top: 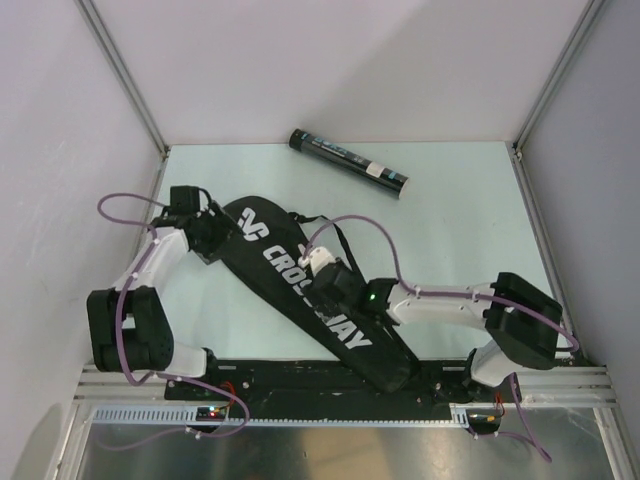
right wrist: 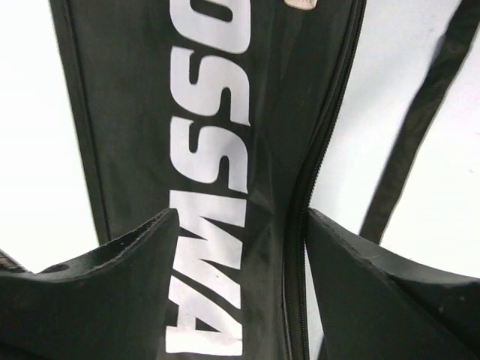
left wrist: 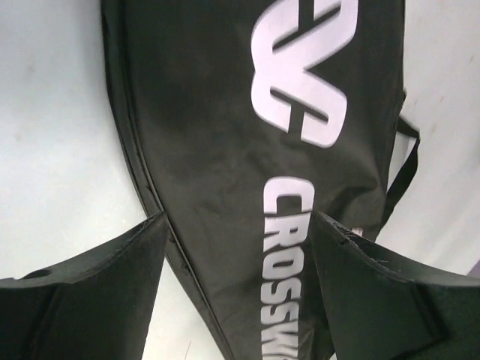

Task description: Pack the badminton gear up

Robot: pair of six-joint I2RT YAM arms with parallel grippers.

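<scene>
The long black bag lettered CROSSWAY lies flat and diagonal on the table, from back left to front right. My left gripper is open over the bag's wide back-left end. In the left wrist view its jaws straddle the lettering on the bag. My right gripper is open over the bag's middle. In the right wrist view its jaws straddle the bag and its zipper. The dark teal-printed tube lies at the back. No rackets or shuttlecocks are in view.
The bag's black strap trails on the table to the right of the bag and shows in the right wrist view. White walls with metal posts close in the table. A black rail runs along the front edge.
</scene>
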